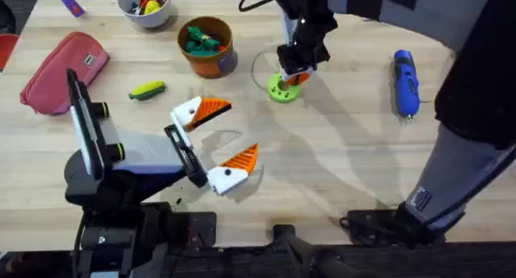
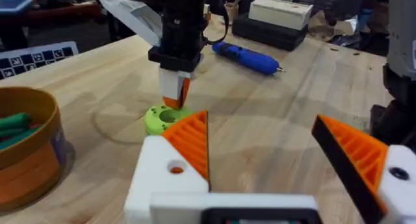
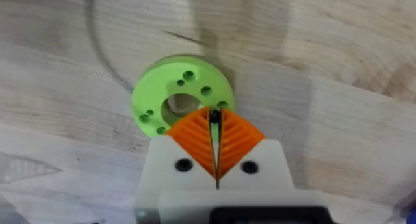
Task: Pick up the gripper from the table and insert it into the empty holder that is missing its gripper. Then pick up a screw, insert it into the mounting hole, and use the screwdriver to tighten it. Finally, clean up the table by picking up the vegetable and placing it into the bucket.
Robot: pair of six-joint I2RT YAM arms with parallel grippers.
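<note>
On the pale wood table | left claw apart | right claw together over green disc

One blue screwdriver, one green disc, one corn cob. One orange bucket, one white bowl, one red pouch.

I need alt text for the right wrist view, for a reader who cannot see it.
The right gripper, its orange ribbed pads pressed together on nothing, hangs over the edge of a green disc with small holes, lying on the wooden table.
</note>
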